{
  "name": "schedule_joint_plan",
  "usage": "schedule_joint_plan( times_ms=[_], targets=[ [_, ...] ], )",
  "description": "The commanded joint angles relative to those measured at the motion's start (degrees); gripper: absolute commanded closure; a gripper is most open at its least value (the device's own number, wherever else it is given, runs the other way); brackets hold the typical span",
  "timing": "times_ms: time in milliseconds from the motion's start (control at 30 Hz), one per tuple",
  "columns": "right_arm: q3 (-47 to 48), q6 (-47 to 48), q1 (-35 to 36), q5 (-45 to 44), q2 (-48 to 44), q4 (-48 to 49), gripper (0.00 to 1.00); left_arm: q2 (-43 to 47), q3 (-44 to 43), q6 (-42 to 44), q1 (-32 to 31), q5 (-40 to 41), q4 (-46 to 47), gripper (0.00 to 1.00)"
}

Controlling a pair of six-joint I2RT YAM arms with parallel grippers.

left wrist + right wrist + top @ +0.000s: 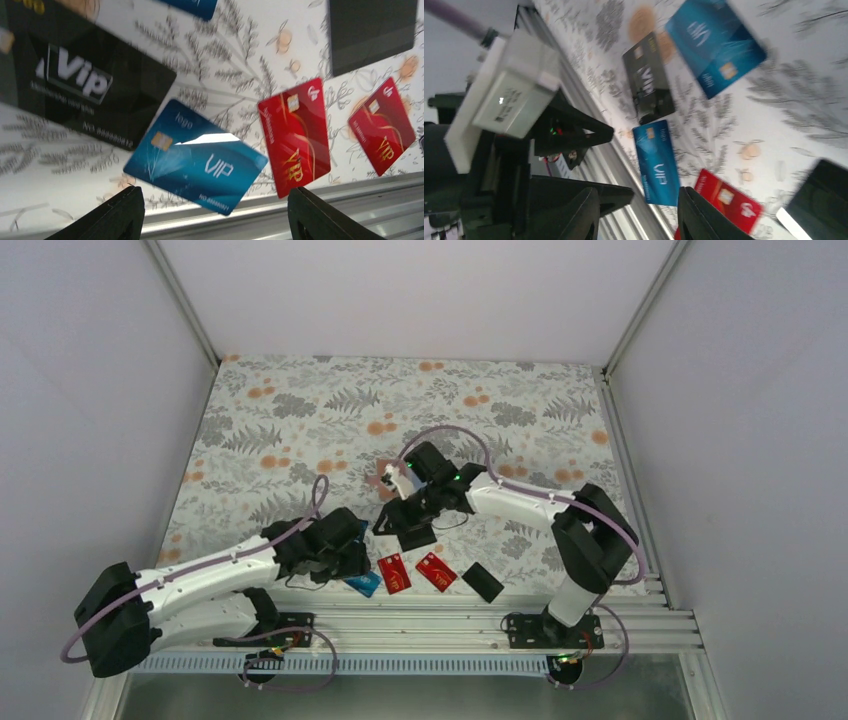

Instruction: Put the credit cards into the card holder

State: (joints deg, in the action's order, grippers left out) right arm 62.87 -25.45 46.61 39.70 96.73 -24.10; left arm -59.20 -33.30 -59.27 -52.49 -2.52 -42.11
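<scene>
Two black fingers of the left gripper (pixel 217 220) stand spread wide with nothing between them, hovering just above a blue plastic credit card (pixel 197 159) printed "VIP" that lies flat on the flower-patterned tablecloth (pixel 240 60). Just right of it lies a red plastic credit card (pixel 295 136), and beyond that a second red card (pixel 382 125). To the blue card's left lies a black credit card printed "VIP" (pixel 85 80). A plain black card (pixel 372 32) sits farther out, above the red ones. The ribbed metal rail (pixel 350 210) at the table's near edge runs right beside the blue and red cards.

The right gripper (pixel 639 220) also has its jaws parted and empty, and it is raised over the cloth. Its wrist view shows another blue credit card (pixel 714 45) lying beyond the black "VIP" one.

The tan-brown leather card holder (pixel 381 480) lies near mid-table, just past the right gripper and partly hidden by it. Whether it is folded or open cannot be told. All the cards lie outside it, nearer the rail.
</scene>
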Motion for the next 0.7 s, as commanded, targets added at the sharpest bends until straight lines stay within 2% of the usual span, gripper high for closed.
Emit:
schedule_joint_plan(
  times_ms=[0, 300, 533, 667],
  targets=[
    [-1.3, -1.8, 4.2, 0.9, 1.7, 5.4, 0.62, 1.9, 1.9, -12.9, -4.1, -0.2, -3.1, 0.26],
    [-0.7, -3.5, 8.4, -0.4, 9.9, 8.3, 0.73, 6.7, 10.1, -25.4, -8.9, -0.6, 2.3, 0.25],
    [-0.5, -3.5, 10.2, -0.9, 14.3, 9.1, 0.78, 8.5, 13.3, -29.7, -10.7, 2.6, 6.4, 0.29],
    [-0.4, -3.8, 11.2, -1.0, 16.5, 9.5, 0.79, 11.0, 16.7, -32.3, -10.9, 3.3, 12.0, 0.31]
  ],
)
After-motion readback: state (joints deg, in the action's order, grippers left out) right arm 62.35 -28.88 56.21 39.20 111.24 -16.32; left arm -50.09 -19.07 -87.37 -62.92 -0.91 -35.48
